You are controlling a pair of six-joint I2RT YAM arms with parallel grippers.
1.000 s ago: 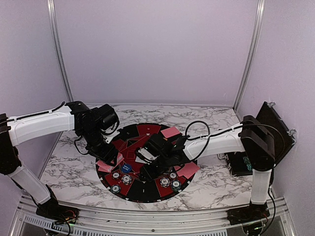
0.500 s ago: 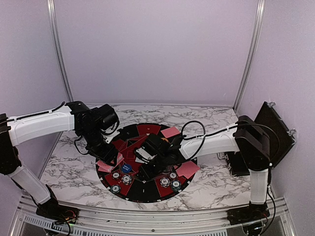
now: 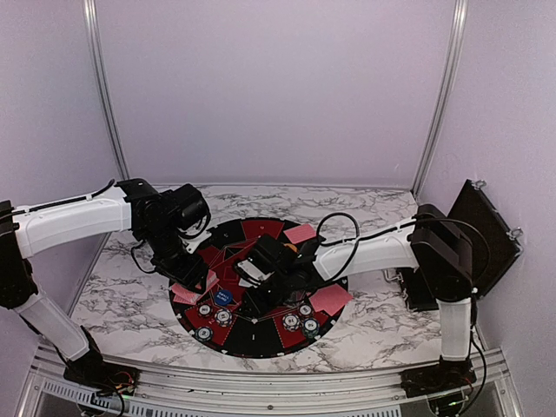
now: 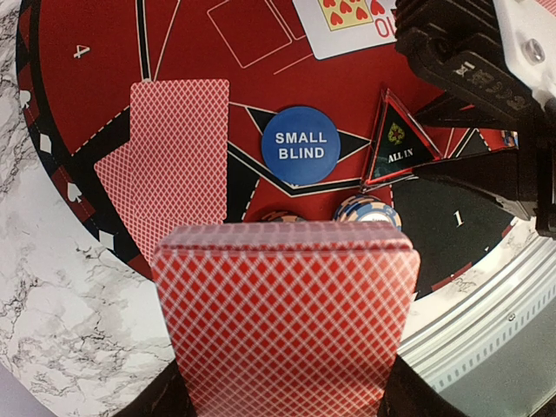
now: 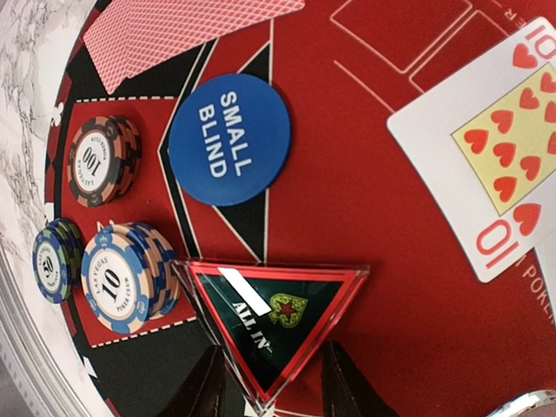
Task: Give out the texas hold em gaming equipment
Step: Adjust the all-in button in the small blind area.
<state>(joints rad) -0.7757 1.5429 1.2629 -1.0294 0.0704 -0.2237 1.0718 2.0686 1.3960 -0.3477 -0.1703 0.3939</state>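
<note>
Marble tabletop (image 3: 130,287), round mat (image 3: 261,343). Left gripper (image 4: 282,395) clenched on red-backed deck (image 4: 282,313). Right gripper (image 5: 271,391) released, fingers straddling near tip of triangle marker (image 5: 274,317), "ALL IN". Likely step is leaving it on the mat: keep fingers open, back away. Beyond it: blue disc (image 5: 228,139), "SMALL BLIND"; chip stacks (image 5: 122,278) "10", "100", "50"

Blue SMALL BLIND disc (image 4: 301,145) lies flat. Face-down red-backed cards (image 4: 169,165) overlap at its 9 o'clock, striped chips (image 4: 367,211) at 6. A deck (image 4: 282,326) is held above.
</note>
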